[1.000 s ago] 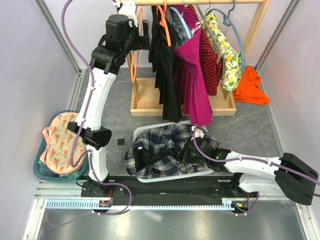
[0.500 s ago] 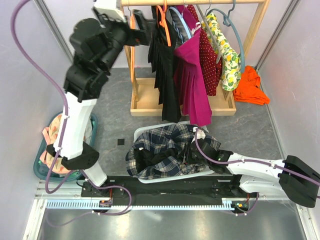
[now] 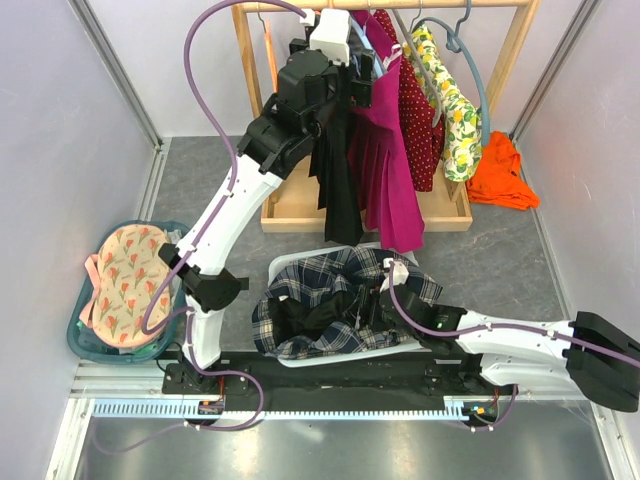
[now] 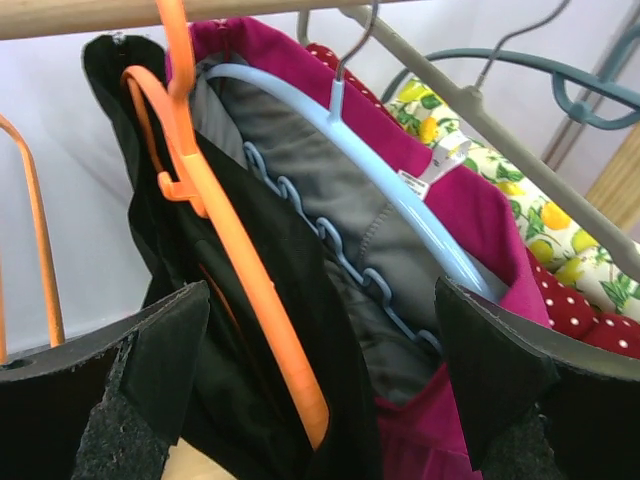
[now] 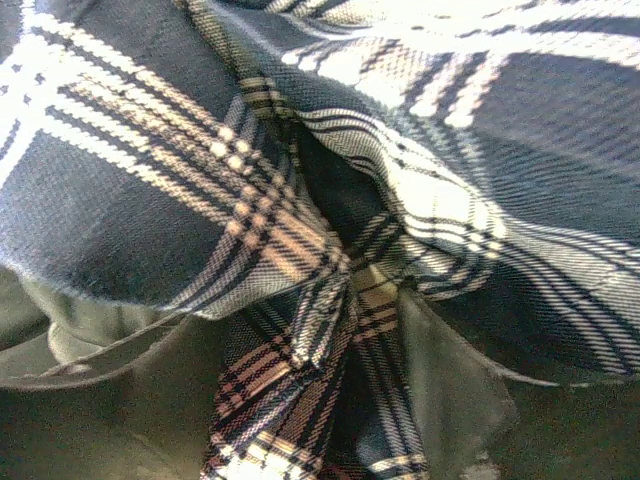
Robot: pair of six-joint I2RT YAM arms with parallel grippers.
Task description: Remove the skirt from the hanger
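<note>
Skirts are what we are working among. The plaid skirt (image 3: pixel 335 300) is lying bunched in the tray (image 3: pixel 283 262) just ahead of our bases, off any hanger. The black skirt (image 3: pixel 340 190) is hanging from the rail (image 4: pixel 80 15) on an orange hanger (image 4: pixel 240 270). Just beside it, the magenta skirt (image 3: pixel 385 170) is hanging on a blue hanger (image 4: pixel 400 190).

We are reaching the left arm high up to the rail. The left gripper (image 4: pixel 320 385) is standing spread wide and gripping nothing, with its fingers (image 4: pixel 150 370) framing both hangers. From the wrist view the orange hanger is sitting nearer the left finger and the blue one nearer the right. We cannot tell whether either finger is touching cloth.

We are keeping the right arm low, stretched across to the tray. The right gripper (image 5: pixel 290 370) is sitting in the folds of the plaid skirt with its fingers apart and a strip of plaid running between them, not squeezed as far as we are seeing.

A lemon-print garment (image 3: pixel 455 110) is hanging further right on the rail. An orange cloth (image 3: pixel 500 175) is lying on the floor beside the rack. A floral garment (image 3: pixel 125 275) is filling the basket (image 3: pixel 75 335) at far left.
</note>
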